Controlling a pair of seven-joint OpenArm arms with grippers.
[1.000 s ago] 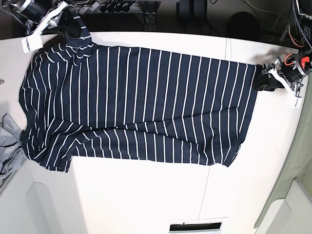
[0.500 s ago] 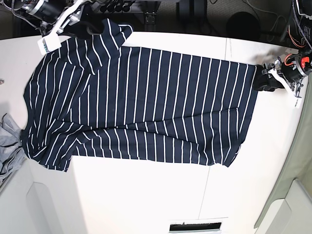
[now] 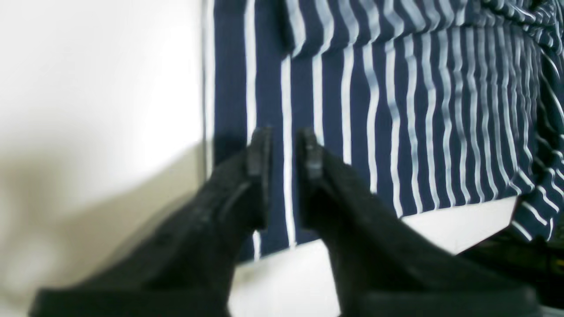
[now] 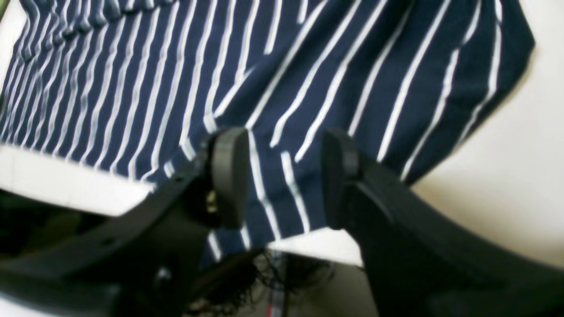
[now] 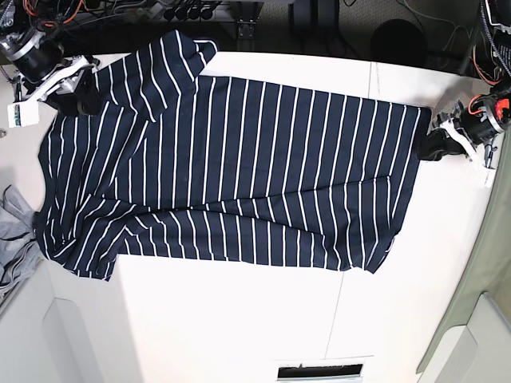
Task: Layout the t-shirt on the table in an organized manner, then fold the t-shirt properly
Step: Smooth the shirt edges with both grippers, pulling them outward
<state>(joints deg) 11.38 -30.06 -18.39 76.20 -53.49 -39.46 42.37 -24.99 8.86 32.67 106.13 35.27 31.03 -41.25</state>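
Observation:
The dark navy t-shirt [image 5: 239,175] with thin white stripes lies spread sideways on the white table [image 5: 239,319]. Its hem is at the right and its sleeves at the left. My left gripper [image 5: 437,144] sits at the hem's far corner. In the left wrist view its jaws [image 3: 284,147] stand only narrowly apart over flat striped cloth [image 3: 396,110], with one white stripe showing through the gap. My right gripper [image 5: 76,92] hovers by the far left shoulder. The right wrist view shows it [image 4: 282,176] open above the fabric [image 4: 308,66], holding nothing.
A light grey garment [image 5: 12,239] lies bunched at the table's left edge. A thin dark seam [image 5: 335,319] crosses the tabletop. Cables and dark gear sit beyond the far edge [image 5: 239,24]. A greenish surface [image 5: 487,263] borders the right side.
The right gripper let go of the far sleeve, which now lies flat, and swung left. The left gripper's jaws narrowed at the hem corner.

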